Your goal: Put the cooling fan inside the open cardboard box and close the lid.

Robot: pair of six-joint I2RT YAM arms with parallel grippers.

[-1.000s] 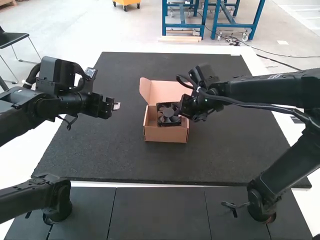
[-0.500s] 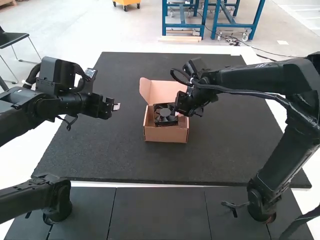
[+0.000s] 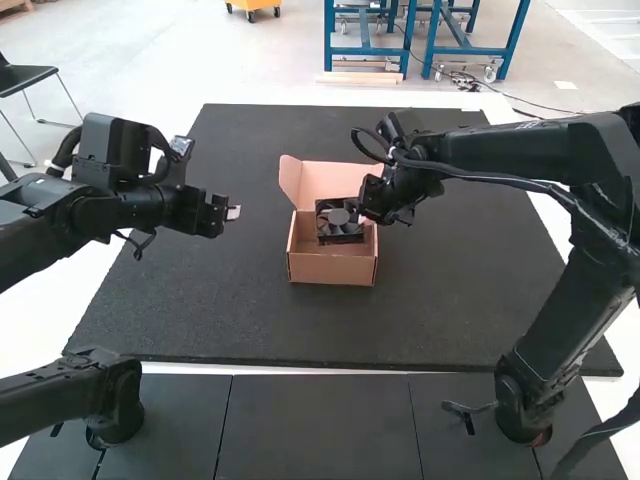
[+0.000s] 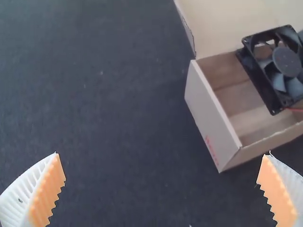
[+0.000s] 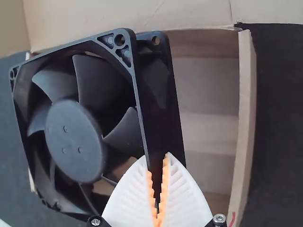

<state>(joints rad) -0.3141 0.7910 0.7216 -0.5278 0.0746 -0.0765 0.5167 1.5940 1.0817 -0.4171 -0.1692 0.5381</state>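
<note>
The fan hangs tilted on edge over the box, by its right wall, near the mat's middle. Released like this, it may catch on that wall and stand proud, blocking the lid; pressing down could shove the box. The right gripper pinches the fan's frame, fingers nearly together. The left gripper hangs over bare mat, fingers wide, holding nothing.

Matt cardboard box, black plastic fan
</note>
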